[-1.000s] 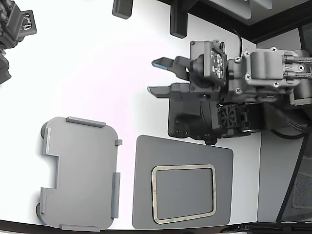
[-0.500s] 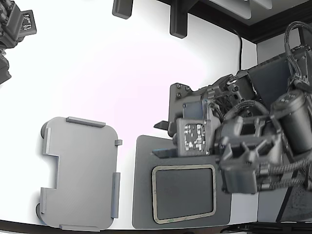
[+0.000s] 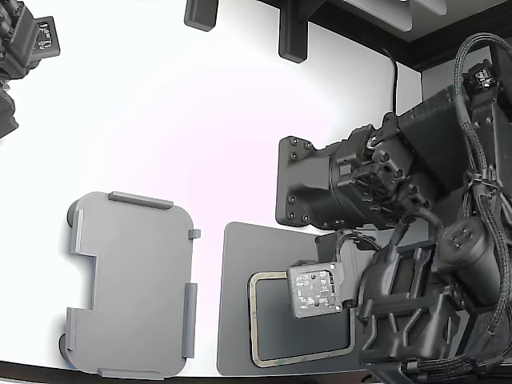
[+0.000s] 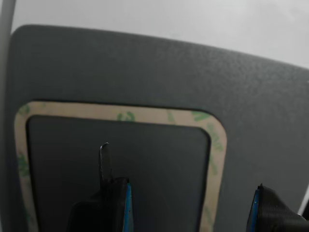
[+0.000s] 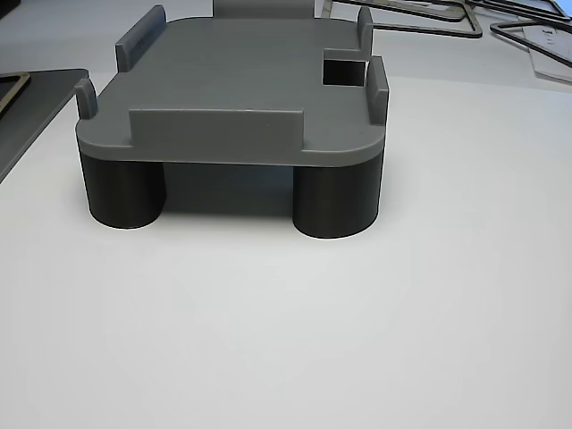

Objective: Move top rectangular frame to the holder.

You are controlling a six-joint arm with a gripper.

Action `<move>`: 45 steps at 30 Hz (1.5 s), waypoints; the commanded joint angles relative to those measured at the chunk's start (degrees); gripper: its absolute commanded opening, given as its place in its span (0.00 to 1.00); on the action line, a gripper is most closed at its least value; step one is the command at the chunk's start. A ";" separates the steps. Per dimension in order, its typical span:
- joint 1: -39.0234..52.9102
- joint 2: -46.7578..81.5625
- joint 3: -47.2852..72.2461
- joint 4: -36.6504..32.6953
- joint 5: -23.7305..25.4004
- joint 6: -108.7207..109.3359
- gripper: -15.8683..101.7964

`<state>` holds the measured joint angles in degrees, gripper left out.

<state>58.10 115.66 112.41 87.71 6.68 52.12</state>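
The top rectangular frame (image 4: 120, 115), thin, beige with greenish mottling, lies flat on the dark grey mat (image 4: 145, 63). In the exterior view the frame (image 3: 254, 320) is at the lower middle and my arm's wrist (image 3: 384, 304) covers its right part and hides the fingers. In the wrist view my gripper (image 4: 193, 208) is open and empty just above the frame; one finger (image 4: 113, 203), with a thin blade tip, is over the open middle, the other (image 4: 270, 210) is outside the frame's side. The holder (image 3: 128, 284), a light grey plate with edge tabs, stands at the exterior view's left and fills the other view (image 5: 250, 80).
The arm's black base block (image 3: 320, 184) stands behind the mat (image 3: 236, 304). A second arm (image 3: 24, 48) sits at the exterior view's upper left. Black posts (image 3: 292, 36) stand at the table's back. Thin spare frames (image 5: 420, 13) lie behind the holder in the other view.
My arm has swung from the back of the table forward and down over the mat. It now hangs over the frame's right part, with the fingers pointing down at it.
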 commanded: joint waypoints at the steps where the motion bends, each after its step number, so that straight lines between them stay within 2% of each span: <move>1: 3.69 2.20 2.20 -1.32 2.55 4.39 0.98; 3: 5.71 2.64 4.66 -2.72 3.16 7.03 0.98; 8: 5.89 0.53 9.05 -6.94 0.00 8.35 0.98; 18: 6.06 -0.97 15.21 -12.48 -0.79 10.55 0.97; 23: 6.06 0.00 16.96 -12.57 -0.35 10.02 0.90; 25: 6.06 0.09 17.84 -13.27 -0.35 9.84 0.91; 27: 6.06 0.35 18.54 -13.89 -0.35 9.49 0.84; 30: 6.06 0.53 18.72 -14.06 -0.26 9.14 0.79; 38: 5.98 1.76 19.78 -13.80 0.26 8.96 0.76; 42: 5.89 1.85 20.48 -14.41 0.44 8.96 0.69; 45: 5.89 2.11 20.92 -14.68 0.53 8.96 0.68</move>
<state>64.60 116.19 134.30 73.30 7.03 61.17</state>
